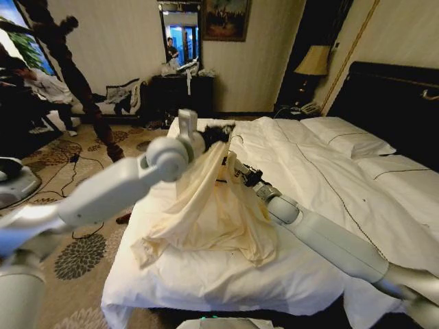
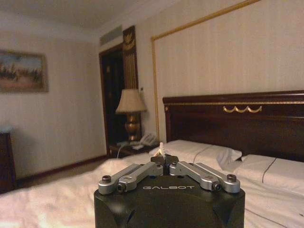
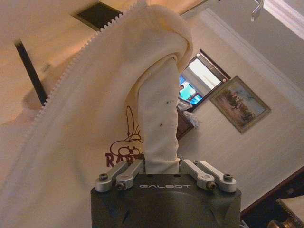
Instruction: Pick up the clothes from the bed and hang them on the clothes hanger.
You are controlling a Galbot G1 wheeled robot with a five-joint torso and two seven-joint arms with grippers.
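White-duveted, the bed lies under our two arms. Above its near corner hangs the cream garment (zip edge showing), raised by our left gripper, clamped on something pale, and our right gripper, pinching a fold.

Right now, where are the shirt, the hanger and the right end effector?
shirt (image 1: 206,219): head view, draped cream body above the duvet.
hanger (image 3: 31,73): right wrist view, slim black arm showing through the fabric.
right end effector (image 3: 161,167): right wrist view, between fingertips clamped on a shirt fold.
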